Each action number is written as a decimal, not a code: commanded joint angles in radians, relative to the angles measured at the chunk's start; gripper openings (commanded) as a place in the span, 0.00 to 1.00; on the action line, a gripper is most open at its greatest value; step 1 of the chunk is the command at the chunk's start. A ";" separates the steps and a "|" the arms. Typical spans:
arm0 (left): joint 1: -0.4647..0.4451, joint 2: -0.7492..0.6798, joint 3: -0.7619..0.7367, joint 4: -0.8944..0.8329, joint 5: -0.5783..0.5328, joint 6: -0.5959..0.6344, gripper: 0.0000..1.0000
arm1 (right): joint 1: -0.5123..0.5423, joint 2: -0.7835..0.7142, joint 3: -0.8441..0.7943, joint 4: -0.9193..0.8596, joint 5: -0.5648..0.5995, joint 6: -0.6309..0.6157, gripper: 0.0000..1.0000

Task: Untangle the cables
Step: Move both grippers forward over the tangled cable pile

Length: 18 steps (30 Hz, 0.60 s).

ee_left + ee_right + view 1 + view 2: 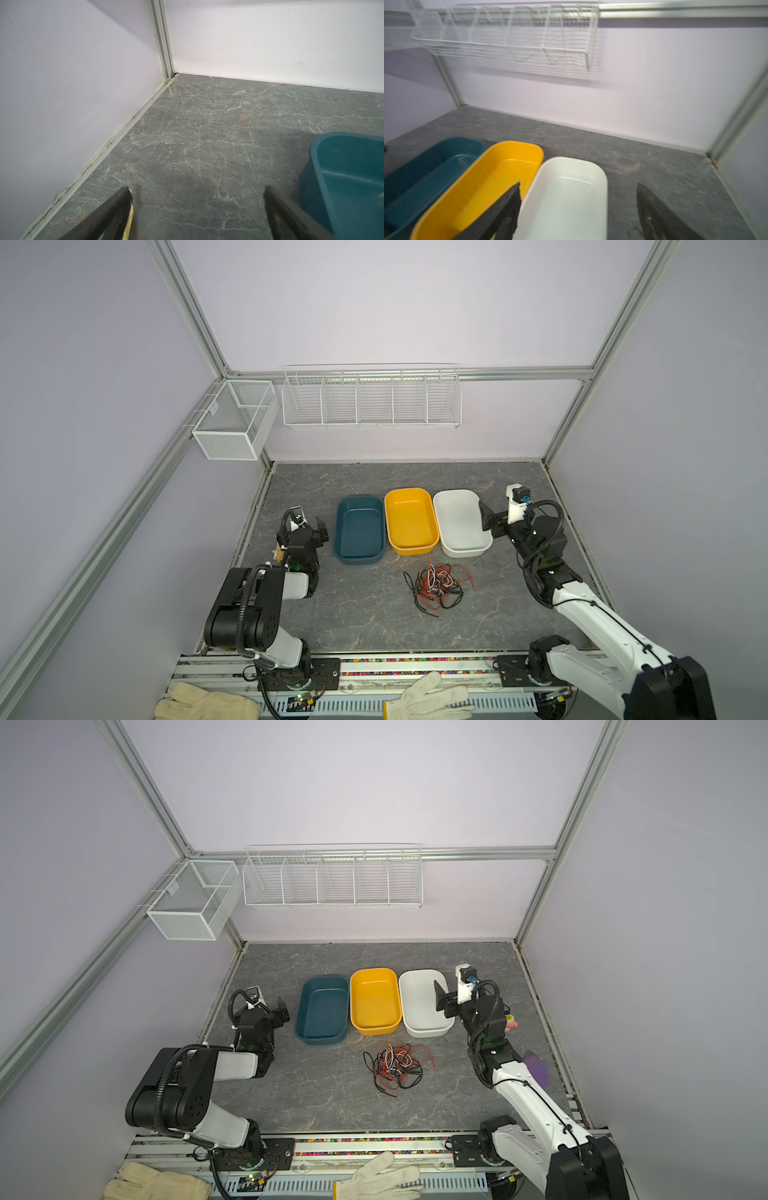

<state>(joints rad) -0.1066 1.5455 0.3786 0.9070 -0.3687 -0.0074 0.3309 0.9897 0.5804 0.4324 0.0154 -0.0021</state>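
Since the cables lie heaped in one knot on the tabletop, between the yellow tray and the near edge, we judge them light, limp and snag-prone, best pinched where a single strand trails clear. Left end effector and right end effector both stand spread, holding nothing
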 commanded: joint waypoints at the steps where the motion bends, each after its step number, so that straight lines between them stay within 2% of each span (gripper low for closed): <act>1: 0.008 0.007 0.013 0.006 0.013 -0.014 0.99 | 0.046 -0.042 0.052 -0.068 -0.053 0.050 0.88; 5: 0.011 0.009 0.017 0.000 0.016 -0.016 0.99 | 0.046 -0.027 0.176 -0.181 -0.094 0.281 0.88; 7: 0.021 0.005 0.020 -0.010 0.030 -0.022 0.99 | 0.046 0.023 0.255 -0.278 -0.114 0.342 0.88; 9: 0.014 0.001 0.003 0.032 -0.001 -0.014 0.99 | 0.046 0.081 0.327 -0.329 -0.170 0.362 0.88; 10: -0.010 -0.024 0.003 0.016 -0.076 -0.015 0.99 | 0.047 0.102 0.359 -0.363 -0.185 0.379 0.88; 13: -0.080 -0.101 0.038 -0.093 -0.177 0.040 0.99 | 0.050 0.139 0.416 -0.458 -0.239 0.408 0.88; 15: -0.116 -0.157 0.091 -0.211 -0.190 0.080 0.99 | 0.054 0.155 0.477 -0.566 -0.271 0.391 0.88; 18: -0.117 -0.268 0.183 -0.429 -0.195 -0.053 0.99 | 0.057 0.168 0.544 -0.679 -0.270 0.362 0.88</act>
<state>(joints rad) -0.2253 1.3647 0.4763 0.6617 -0.5083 0.0093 0.3794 1.1618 1.0679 -0.0849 -0.2070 0.3485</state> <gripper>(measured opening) 0.988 0.880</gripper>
